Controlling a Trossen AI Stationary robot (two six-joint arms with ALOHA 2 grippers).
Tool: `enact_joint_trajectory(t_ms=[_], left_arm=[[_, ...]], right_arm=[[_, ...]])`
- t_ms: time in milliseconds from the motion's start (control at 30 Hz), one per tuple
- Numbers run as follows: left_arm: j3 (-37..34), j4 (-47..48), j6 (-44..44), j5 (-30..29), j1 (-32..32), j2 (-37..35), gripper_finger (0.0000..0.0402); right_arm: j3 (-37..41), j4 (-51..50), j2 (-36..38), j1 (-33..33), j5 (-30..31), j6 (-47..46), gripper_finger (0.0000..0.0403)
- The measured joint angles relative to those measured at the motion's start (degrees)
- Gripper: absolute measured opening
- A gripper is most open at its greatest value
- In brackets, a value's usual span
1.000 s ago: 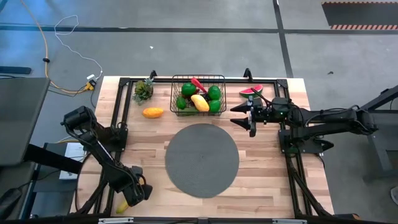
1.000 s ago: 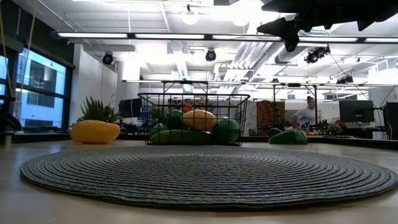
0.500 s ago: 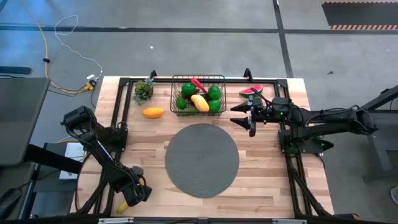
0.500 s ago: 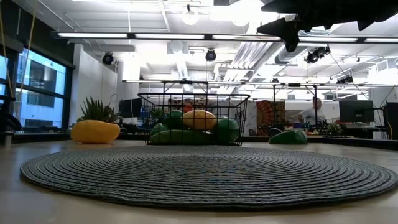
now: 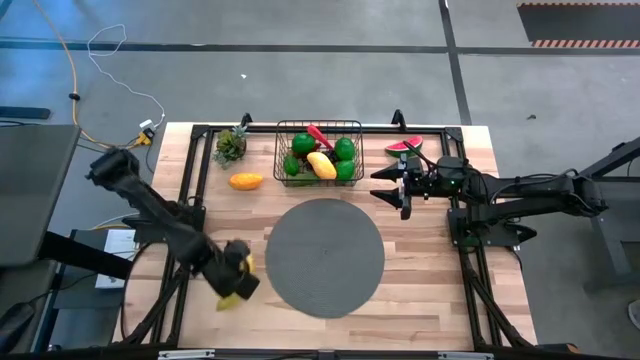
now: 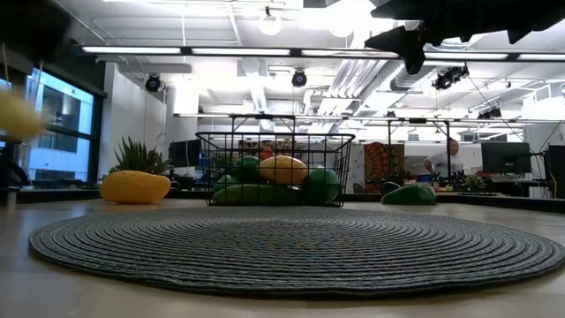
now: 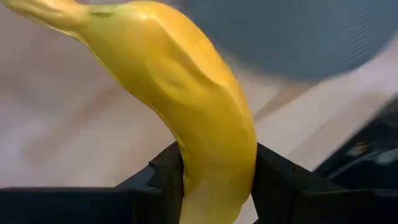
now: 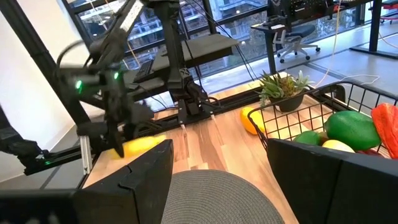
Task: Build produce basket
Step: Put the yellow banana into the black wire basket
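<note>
My left gripper point(image 7: 214, 180) is clamped on a curved yellow toy banana point(image 7: 186, 106), carried above the wood table just left of the round grey woven mat point(image 5: 324, 258). The rectangular black wire-mesh basket point(image 5: 319, 153) sits just beyond the mat's far edge, holding green limes, a yellow piece and a red chilli. An orange-yellow fruit point(image 5: 245, 181) lies beyond the mat to the left, a red watermelon slice point(image 5: 404, 147) beyond it to the right. My right gripper point(image 5: 390, 185) hovers off the mat's far right edge, fingers apart
</note>
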State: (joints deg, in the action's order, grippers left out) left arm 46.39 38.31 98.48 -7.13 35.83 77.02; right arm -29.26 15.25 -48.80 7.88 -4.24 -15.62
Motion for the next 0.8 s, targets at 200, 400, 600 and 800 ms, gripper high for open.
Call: enact_joint_trajectory(t_ms=[200, 400, 600, 800], left_arm=[[0.0, -6.8, -21.7, -12.1, -13.0, -11.8, 0.0136], [0.1, -33.1, -57.3, -14.1, -28.0, -19.6, 0.0136], [0.1, -54.0, -79.7, -5.8, -39.9, -20.0, 0.0136], [-0.1, -56.4, -78.3, 4.7, -46.0, -17.1, 0.0136]], right_arm=[[0.0, -0.1, 0.0, 0.0, 0.0, 0.0, 0.0243], [0.0, 0.2, 0.0, 0.0, 0.0, 0.6, 0.0243], [0.0, 4.7, 0.0, 0.0, 0.0, 0.2, 0.0243], [0.0, 11.6, 0.0, 0.0, 0.0, -0.9, 0.0243]])
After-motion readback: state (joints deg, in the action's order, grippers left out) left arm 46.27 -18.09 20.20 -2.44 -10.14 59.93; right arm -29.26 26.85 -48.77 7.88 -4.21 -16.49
